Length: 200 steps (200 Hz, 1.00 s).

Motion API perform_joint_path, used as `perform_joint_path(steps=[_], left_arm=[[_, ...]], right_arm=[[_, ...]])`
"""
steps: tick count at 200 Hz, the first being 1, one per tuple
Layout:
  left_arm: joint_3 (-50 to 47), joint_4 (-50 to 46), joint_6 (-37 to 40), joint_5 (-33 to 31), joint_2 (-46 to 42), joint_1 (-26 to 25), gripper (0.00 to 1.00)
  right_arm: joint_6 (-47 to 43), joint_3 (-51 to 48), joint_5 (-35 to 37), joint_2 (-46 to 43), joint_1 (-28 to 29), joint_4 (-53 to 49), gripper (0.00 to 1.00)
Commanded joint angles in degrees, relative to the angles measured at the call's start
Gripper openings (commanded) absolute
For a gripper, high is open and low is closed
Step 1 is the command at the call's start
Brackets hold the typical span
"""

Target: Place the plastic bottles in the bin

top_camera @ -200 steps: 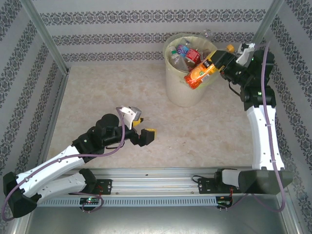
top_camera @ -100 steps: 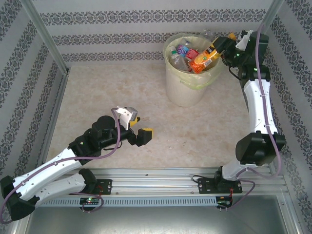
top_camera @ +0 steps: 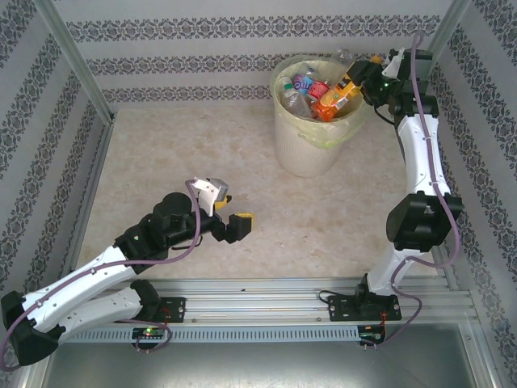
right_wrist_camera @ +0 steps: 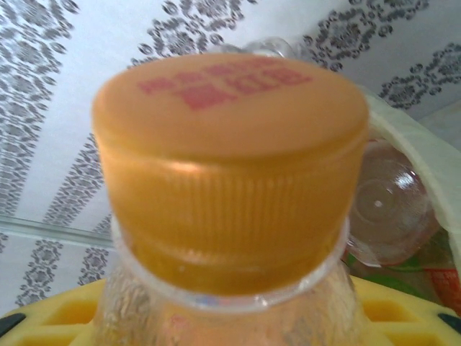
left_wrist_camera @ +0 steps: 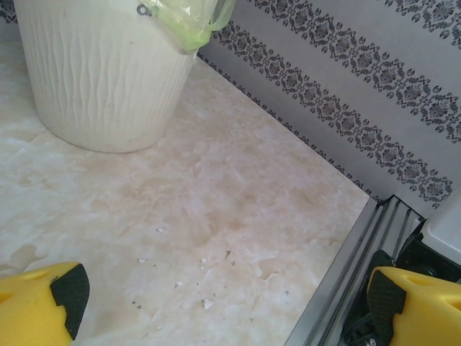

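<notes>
The bin stands at the back right, a cream bucket with a yellow-green bag, holding several plastic bottles. My right gripper is shut on an orange-labelled bottle, which hangs tilted over the bin's right rim. In the right wrist view its orange cap is close up between the yellow fingers, with a clear bottle behind it. My left gripper is open over bare table, left of and nearer than the bin. In the left wrist view, the bin wall is ahead of its fingers.
Patterned walls close the table at the back and both sides, and the bin sits close to the back right corner. A metal rail runs along the near edge by the arm bases. Small white flecks lie on the table.
The right arm has stretched back and down, carrying the orange-labelled bottle from the bin's right side to over its rim. The left gripper has shifted slightly.
</notes>
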Motion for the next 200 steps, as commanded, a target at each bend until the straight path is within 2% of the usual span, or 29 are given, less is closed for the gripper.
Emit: perform_joint_path(steps=[1,20,45,74,110,157,176,200], left_arm=[[-0.2,-1.0,-0.5,-0.7,-0.6,-0.9,1.00],[-0.4,-1.0,-0.4,-1.0,-0.3,-0.9,1.00],[-0.4,-0.9,-0.7,-0.7,0.0,-0.9,1.00],[-0.1,-0.8,-0.7,-0.3,0.2,-0.9,1.00],[0.0,-1.0,-0.8,-0.3,0.2,-0.9,1.00],[0.5,-1.4,-0.5,-0.1,0.4,-0.9,1.00],[0.5,-1.1,-0.5,0.0,0.7,-0.9,1.00],[0.8,-0.9,-0.5,0.4,1.6,-0.9,1.00]], right_arm=[[-3.5,3.1,-1.1,0.9,1.1,-3.5,0.58],[-4.9,4.5,-0.9,1.6,1.3,-5.9,0.64],[-6.8,6.2,0.8,1.6,1.4,-9.0,0.76],[-8.9,8.3,4.5,0.5,1.3,-11.7,0.81],[-13.4,12.0,14.7,-0.4,1.2,-17.8,0.82],[-15.2,10.2,25.1,-3.6,-0.4,-19.5,0.83],[-16.4,10.6,22.4,-3.3,-0.5,-18.8,0.79],[-17.3,12.9,18.4,-1.2,0.0,-19.7,0.68]])
